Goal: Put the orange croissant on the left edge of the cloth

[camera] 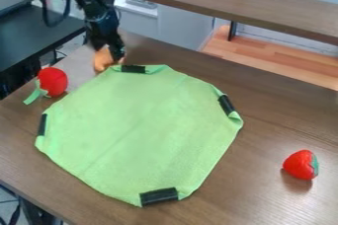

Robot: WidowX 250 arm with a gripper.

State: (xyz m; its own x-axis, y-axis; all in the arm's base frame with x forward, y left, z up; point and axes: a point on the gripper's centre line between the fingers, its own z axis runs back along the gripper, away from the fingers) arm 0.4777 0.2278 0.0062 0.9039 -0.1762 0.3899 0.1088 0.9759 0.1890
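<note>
The black gripper (109,50) hangs down at the upper left, over the table behind the cloth's top edge. Right at its lower end is the orange croissant (103,60), partly covered by the gripper; whether it rests on the table or is held cannot be made out. The light green cloth (142,130) lies spread in the middle of the table, with black strips at several places along its rim. Its top edge is just to the lower right of the croissant.
A red toy with a green part (53,81) sits left of the cloth, near its upper left edge. A red strawberry-like toy (300,165) lies on the brown table (264,120) at the right. A raised wooden shelf (224,3) runs behind the table.
</note>
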